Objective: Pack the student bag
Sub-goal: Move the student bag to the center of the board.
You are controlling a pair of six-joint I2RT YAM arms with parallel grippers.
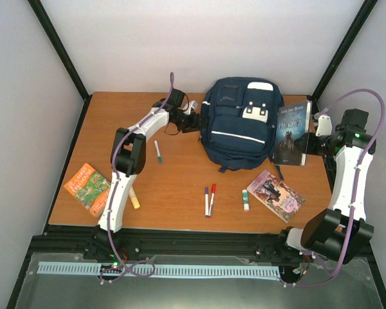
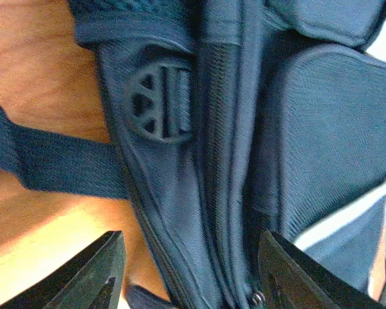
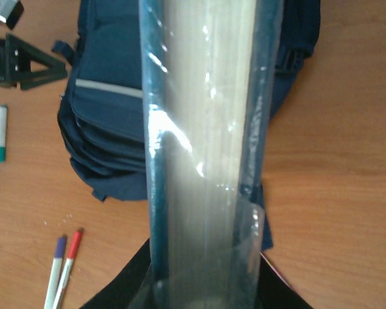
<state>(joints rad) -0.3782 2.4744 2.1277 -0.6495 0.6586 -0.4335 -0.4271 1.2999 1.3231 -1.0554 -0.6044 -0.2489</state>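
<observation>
Now: bag (image 1: 238, 122) sits at mid far edge of table (image 1: 180, 180), right jaws clenched on upright book (image 1: 291, 134) just beside its right flank, left jaws released at its left seam; best they part the opening wide before book goes in spine-first.

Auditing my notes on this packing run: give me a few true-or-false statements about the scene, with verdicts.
1. The right gripper is closed on a dark book beside the student bag. True.
2. The purple marker and red marker are inside the bag. False: they lie side by side on the table.
3. The left gripper has its fingers open at the bag's side. True.
4. The orange book lies right of the bag. False: it lies near the table's left edge.
</observation>
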